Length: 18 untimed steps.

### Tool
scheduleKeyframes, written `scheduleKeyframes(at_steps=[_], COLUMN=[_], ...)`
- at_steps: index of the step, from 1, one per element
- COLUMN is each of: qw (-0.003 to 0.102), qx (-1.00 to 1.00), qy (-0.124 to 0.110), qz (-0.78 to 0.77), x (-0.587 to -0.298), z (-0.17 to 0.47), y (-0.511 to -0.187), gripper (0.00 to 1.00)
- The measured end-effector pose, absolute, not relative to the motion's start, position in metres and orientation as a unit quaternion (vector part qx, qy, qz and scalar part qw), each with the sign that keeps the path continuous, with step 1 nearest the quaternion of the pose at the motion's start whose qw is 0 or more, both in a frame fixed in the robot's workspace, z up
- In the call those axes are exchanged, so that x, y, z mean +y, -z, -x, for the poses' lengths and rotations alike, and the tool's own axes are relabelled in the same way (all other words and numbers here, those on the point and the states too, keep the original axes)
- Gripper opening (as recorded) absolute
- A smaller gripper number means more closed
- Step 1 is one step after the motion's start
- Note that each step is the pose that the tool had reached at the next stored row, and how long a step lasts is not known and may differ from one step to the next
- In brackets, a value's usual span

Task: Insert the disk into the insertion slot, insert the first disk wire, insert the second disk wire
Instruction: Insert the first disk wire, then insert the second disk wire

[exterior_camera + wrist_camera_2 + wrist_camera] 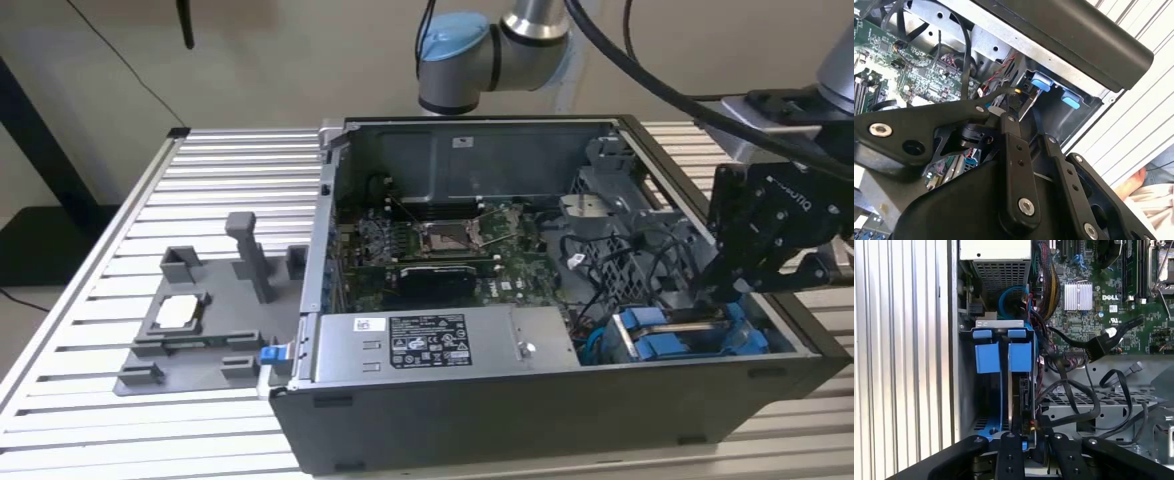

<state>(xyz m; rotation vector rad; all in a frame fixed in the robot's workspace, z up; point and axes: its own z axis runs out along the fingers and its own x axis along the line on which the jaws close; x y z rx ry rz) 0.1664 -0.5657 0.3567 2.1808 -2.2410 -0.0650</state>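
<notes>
The disk stands edge-on in the insertion slot, a dark bay with bright blue tabs in the corner of the open computer case. In the exterior view the slot is at the case's front right, and my gripper reaches down into it from the right. In both wrist views the fingers are drawn together at the disk's near end around a small black wire connector. My gripper is right at the disk's edge, and a black disk wire loops away from it.
A second black cable with a flat connector hangs loose over the motherboard. The grey power-supply box lies along the case front. A grey fixture sits on the slatted table at the exterior view's left. A person's hand is beyond the case.
</notes>
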Motion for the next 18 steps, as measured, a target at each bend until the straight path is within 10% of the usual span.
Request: scheduleKeyframes(at_steps=[18], qw=[0.006], qx=[-0.716], qy=[0.017], qz=[-0.698], x=[-0.564], z=[-0.166], y=[-0.397], gripper=[0.27])
